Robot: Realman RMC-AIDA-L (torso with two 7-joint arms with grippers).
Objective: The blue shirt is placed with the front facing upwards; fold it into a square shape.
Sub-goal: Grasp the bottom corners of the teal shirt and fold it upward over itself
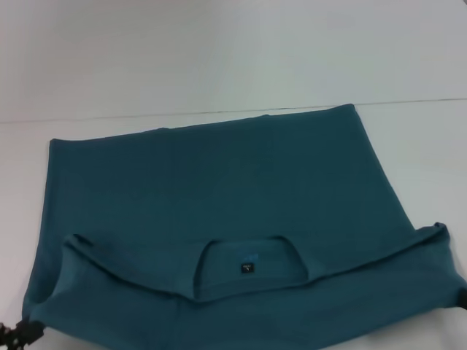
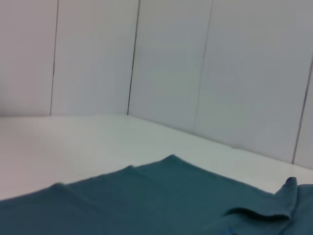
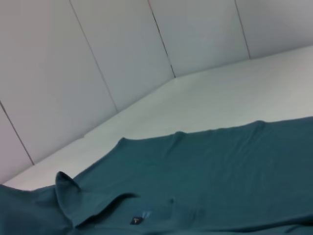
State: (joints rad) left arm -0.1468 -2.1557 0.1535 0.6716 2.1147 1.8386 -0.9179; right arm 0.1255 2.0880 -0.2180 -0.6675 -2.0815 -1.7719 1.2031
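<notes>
Broadly, you have a white table (image 1: 219,51) filling the head view, backed by pale panelled walls (image 2: 171,58) that both wrist views show meeting at a corner.

Spread across the table is the blue shirt (image 1: 219,189), taking up most of the middle and near part of the surface. Its far edge runs straight across, close to the line where the table meets the wall. The near part is doubled over onto the body, so you see a folded band crossing the shirt from side to side, with a raised corner of cloth at each end. In the right wrist view one such corner stands up a little from the fabric.

In the middle of that folded band sits the collar (image 1: 248,266), lying open, with the small dark neck label (image 1: 247,268) inside it.

At the near left corner of the shirt you can make out a dark piece of the left gripper (image 1: 18,334), right at the cloth's edge. At the near right edge, a dark sliver of the right gripper (image 1: 462,299) touches the shirt's side.
</notes>
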